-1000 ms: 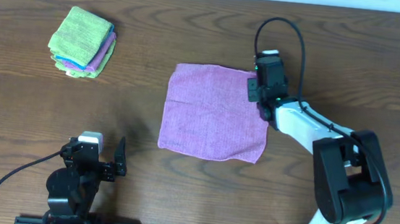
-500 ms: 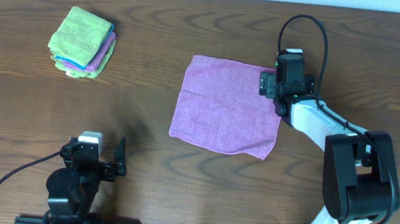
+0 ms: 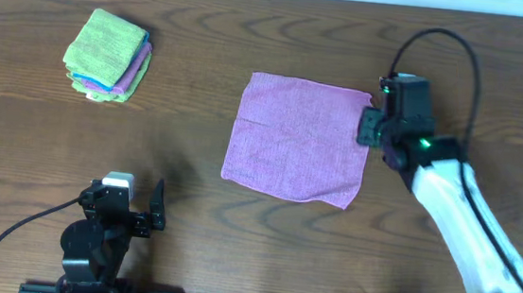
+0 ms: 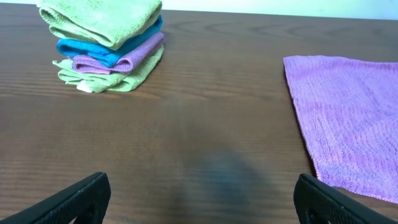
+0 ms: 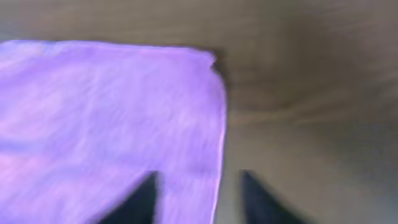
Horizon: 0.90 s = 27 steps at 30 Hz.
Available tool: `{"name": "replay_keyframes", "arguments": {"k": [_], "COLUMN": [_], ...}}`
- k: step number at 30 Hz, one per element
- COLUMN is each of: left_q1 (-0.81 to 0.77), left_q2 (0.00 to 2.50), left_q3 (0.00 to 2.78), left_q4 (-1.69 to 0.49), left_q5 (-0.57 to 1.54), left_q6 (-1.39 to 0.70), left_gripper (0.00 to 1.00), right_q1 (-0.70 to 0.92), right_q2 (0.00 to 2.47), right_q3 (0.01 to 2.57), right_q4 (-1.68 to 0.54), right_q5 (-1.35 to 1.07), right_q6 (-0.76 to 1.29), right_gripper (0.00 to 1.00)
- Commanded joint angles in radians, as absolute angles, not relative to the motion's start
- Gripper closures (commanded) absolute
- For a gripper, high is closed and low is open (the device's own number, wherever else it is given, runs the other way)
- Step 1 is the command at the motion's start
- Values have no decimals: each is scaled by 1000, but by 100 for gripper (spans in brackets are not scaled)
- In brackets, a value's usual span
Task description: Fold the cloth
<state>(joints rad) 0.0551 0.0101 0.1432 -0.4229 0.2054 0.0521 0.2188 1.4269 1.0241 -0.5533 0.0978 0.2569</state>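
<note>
The pink-purple cloth (image 3: 295, 140) lies flat and unfolded on the wooden table, right of centre. It also shows in the left wrist view (image 4: 348, 118) and the right wrist view (image 5: 112, 112). My right gripper (image 3: 369, 127) hovers at the cloth's right edge, near the far right corner. In the blurred right wrist view the right gripper (image 5: 199, 177) is open, its fingers straddling the cloth's edge and holding nothing. My left gripper (image 3: 123, 206) rests open and empty at the near left, well away from the cloth; it also shows in the left wrist view (image 4: 200, 199).
A stack of folded cloths (image 3: 108, 55), green on top with blue and purple beneath, sits at the far left and also shows in the left wrist view (image 4: 109, 46). The right arm's black cable loops above the gripper.
The right gripper dragged the cloth to the right, then let go and moved on rightward past the corner. The cloth has stayed put since. The left arm has not moved.
</note>
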Motion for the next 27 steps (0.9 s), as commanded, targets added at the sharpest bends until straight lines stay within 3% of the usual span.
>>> {"name": "replay_keyframes", "arguments": {"k": [1, 8, 15, 27], "left_q1": [53, 53, 53, 53], "left_q2": [4, 4, 4, 4], "left_q3": [125, 125, 125, 125], "left_q4": [-431, -431, -431, -431], "left_q5": [203, 203, 203, 203], "left_q6": [48, 48, 48, 48], "left_gripper": [5, 5, 5, 5], "right_q1": [259, 374, 400, 400], "right_q2": [1384, 1386, 1387, 1388], "right_q3": [1027, 950, 762, 655], "right_q4": [-647, -773, -660, -535], "right_q5": [-7, -3, 10, 27], "right_q6": [318, 405, 501, 527], "right_gripper": [99, 98, 99, 99]}}
